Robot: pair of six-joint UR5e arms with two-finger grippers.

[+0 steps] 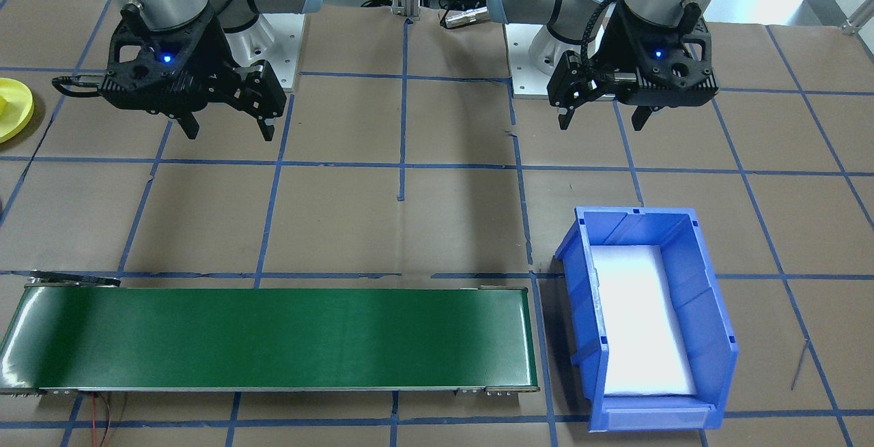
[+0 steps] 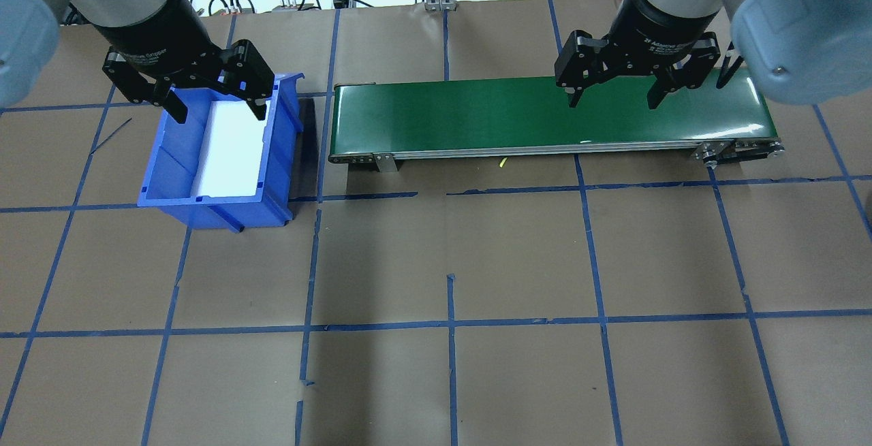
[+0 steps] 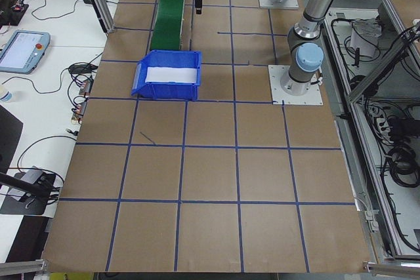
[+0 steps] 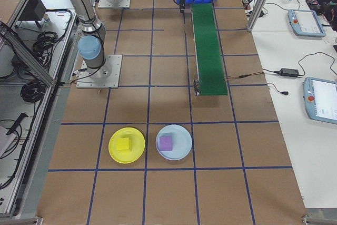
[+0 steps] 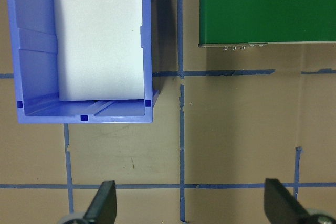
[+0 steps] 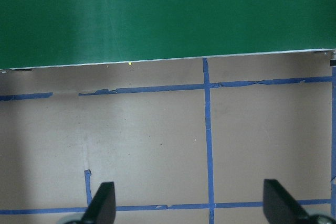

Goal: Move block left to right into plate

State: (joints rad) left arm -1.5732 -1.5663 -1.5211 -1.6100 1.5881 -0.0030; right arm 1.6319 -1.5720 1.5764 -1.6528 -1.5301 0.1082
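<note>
Overhead exterior view: the green conveyor belt (image 2: 552, 116) runs across the upper middle of the frame, its surface bare, and the blue bin (image 2: 218, 153) sits at upper left holding only a white liner. The left gripper (image 2: 214, 109) hangs over bare table beside the bin, fingers spread and empty; the right gripper (image 2: 616, 99) hangs over bare table beside the belt, also spread and empty.

In the exterior right view the yellow plate (image 4: 126, 145) lies low in the frame, left of centre, with a yellow block (image 4: 124, 144) already on it. Just beside it, a pale blue plate (image 4: 174, 142) carries a purple block (image 4: 166, 142).

The risk, as I judge it, is confusion: the two plates lie close together, so a release could land on the wrong one, or strike the block already there. Nothing stands between belt and plates.
</note>
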